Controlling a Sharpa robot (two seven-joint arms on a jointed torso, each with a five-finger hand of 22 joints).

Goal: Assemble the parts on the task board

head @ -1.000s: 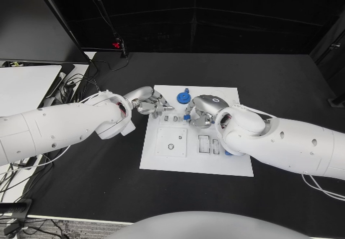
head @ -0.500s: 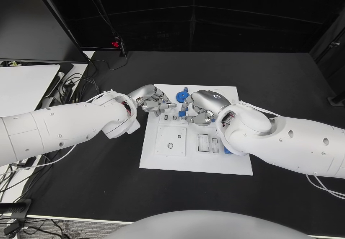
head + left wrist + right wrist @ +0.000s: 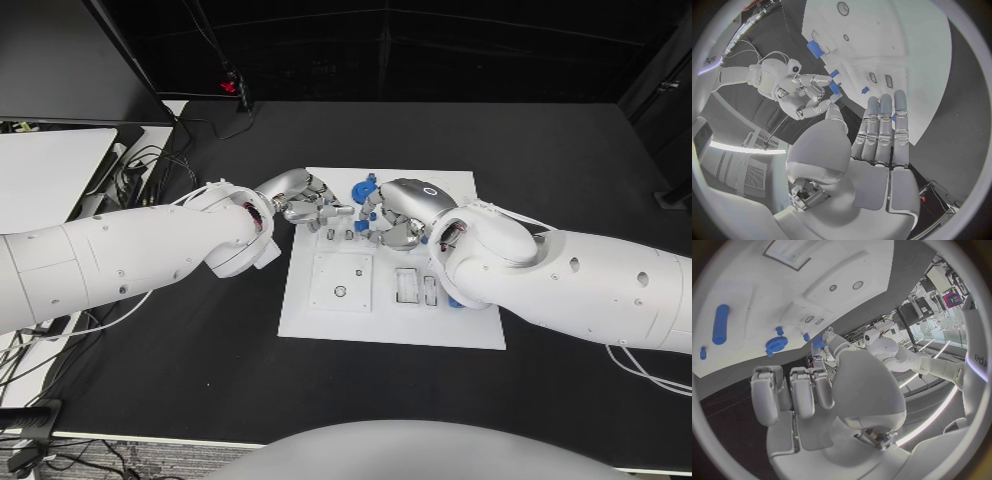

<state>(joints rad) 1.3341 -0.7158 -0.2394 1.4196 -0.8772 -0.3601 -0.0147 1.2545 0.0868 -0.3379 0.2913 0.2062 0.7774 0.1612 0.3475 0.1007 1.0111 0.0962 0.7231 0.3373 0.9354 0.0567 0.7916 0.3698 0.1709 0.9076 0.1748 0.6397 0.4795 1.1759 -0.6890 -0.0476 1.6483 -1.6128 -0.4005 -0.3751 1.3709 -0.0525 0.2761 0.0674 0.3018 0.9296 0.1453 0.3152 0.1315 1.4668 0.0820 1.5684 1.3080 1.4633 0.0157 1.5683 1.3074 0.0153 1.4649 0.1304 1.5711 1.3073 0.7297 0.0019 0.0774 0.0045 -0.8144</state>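
The white task board (image 3: 329, 318) lies in the middle of the black table. At its far edge both hands meet. My right hand (image 3: 400, 213) pinches a small blue part (image 3: 362, 226) at its fingertips; the left wrist view shows that hand (image 3: 795, 95) with the blue part (image 3: 836, 88) beside it. My left hand (image 3: 302, 203) hovers just beside, fingers (image 3: 881, 125) straight and together with nothing in them, thumb close to the part. A blue gear (image 3: 366, 191) stands at the board's far edge and shows as gear (image 3: 776, 345). A long blue piece (image 3: 720, 322) lies on the board.
The board has a square block with a round hole (image 3: 343, 280) and slotted blocks (image 3: 417, 288). Another blue piece (image 3: 456, 302) peeks out under my right forearm. A white desk with cables (image 3: 58, 165) stands to the left of the table.
My right hand has moved with the blue part toward the board's far edge and closer to my left hand. My left hand has shifted slightly toward it.
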